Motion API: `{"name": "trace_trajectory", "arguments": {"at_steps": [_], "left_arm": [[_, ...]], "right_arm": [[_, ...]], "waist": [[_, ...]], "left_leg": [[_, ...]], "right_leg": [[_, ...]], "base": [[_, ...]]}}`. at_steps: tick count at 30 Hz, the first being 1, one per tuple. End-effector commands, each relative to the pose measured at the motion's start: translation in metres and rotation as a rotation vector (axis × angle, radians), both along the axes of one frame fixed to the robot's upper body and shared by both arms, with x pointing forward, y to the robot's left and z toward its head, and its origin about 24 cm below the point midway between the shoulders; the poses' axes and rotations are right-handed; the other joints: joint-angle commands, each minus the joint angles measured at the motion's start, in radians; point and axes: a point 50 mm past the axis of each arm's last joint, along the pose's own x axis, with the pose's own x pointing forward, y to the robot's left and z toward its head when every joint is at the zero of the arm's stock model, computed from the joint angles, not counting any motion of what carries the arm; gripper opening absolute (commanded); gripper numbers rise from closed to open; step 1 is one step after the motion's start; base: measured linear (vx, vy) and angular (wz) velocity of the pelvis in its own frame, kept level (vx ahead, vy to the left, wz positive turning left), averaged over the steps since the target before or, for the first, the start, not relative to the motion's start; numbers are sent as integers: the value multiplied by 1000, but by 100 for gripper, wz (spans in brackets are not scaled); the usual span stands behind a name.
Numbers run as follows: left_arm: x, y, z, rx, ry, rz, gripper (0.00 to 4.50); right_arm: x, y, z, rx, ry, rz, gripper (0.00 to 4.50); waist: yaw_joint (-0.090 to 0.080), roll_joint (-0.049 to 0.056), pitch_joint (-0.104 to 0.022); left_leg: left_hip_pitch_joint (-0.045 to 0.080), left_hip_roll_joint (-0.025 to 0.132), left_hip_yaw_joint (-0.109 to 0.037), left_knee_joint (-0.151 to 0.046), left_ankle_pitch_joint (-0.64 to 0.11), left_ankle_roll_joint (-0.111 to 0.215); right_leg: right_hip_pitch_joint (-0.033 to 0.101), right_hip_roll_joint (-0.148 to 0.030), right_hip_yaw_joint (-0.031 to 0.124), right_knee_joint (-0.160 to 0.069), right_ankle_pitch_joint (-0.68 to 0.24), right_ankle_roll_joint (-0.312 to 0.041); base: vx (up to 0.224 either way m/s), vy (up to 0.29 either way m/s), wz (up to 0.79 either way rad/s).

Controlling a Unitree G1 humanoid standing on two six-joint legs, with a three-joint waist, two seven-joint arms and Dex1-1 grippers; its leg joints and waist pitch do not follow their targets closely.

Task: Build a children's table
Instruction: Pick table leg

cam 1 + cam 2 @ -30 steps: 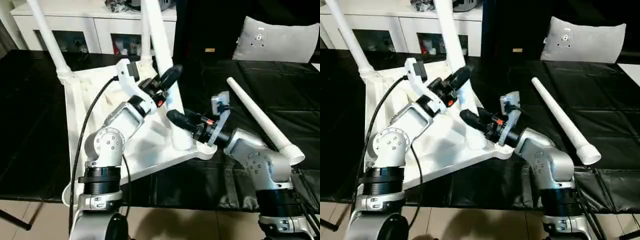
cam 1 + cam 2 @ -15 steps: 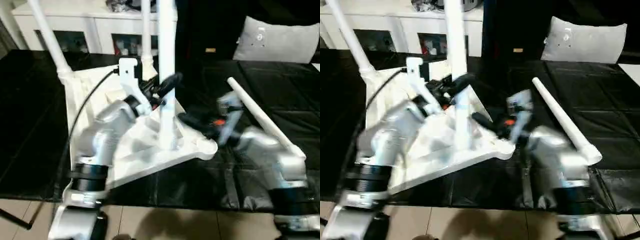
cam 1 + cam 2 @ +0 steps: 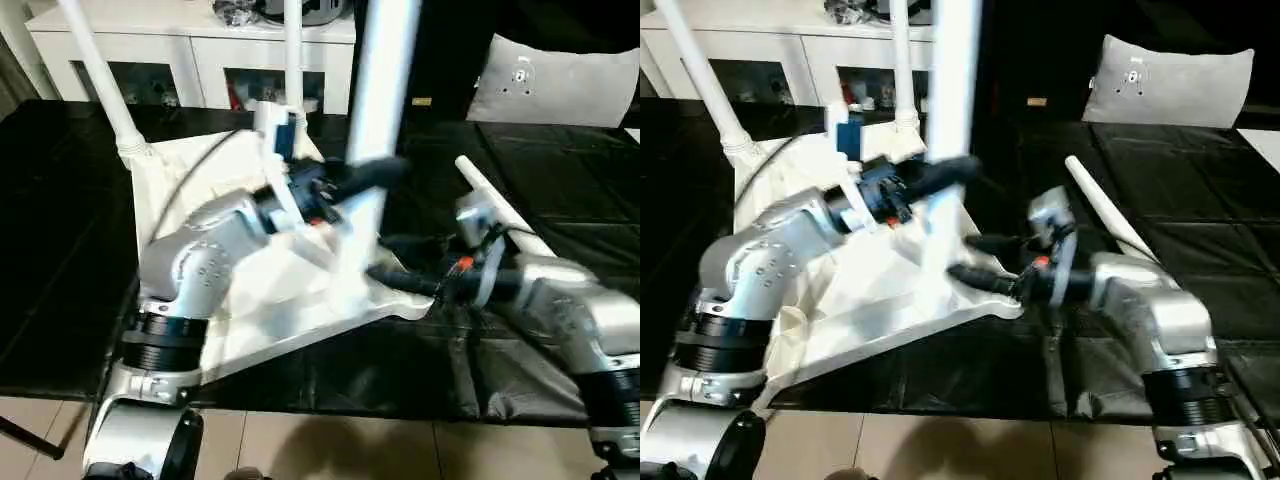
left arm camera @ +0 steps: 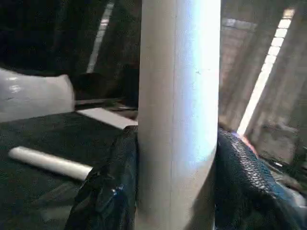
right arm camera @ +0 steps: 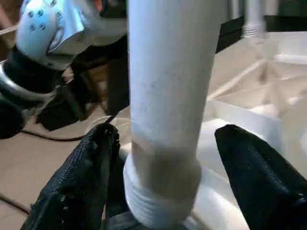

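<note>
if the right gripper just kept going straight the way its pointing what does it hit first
Most likely the upright table leg. The right gripper points at the leg's threaded lower end, its fingers spread on either side with a gap on one side. The left gripper is clamped on that leg higher up.

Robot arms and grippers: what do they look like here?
Both arms are silver metal with rounded joint housings and black ribbed collars. The left gripper and right gripper have two black textured fingers each, with small orange-red marks near the wrists. A black cable loops along the left arm.
</note>
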Motion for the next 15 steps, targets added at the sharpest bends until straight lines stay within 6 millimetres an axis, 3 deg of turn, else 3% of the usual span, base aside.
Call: {"name": "trace_trajectory", "arguments": {"at_steps": [1,11,15], "left_arm": [[-5,-3,8,-1,-36,-41,180],[-13,-14,4,8,-53,-98,180],[-13,-16,3,11,-53,-100,180]], "right_arm": [[0,4,8,9,-39,34,355],[0,14,7,65,-17,94,355],[0,15,7,68,-18,95,315]], "waist": [[4,-11,-72],[12,-10,-73],[12,-9,-74]], "left_leg": [[3,39,-4,-59,-106,57],[4,40,-5,-60,-108,49],[3,39,-5,-59,-103,48]], "right_leg": [[63,-80,44,-72,-285,-166],[62,-78,44,-71,-282,-156],[62,-78,44,-70,-268,-159]], "base": [[0,0,0],[0,0,0],[0,0,0]]}}
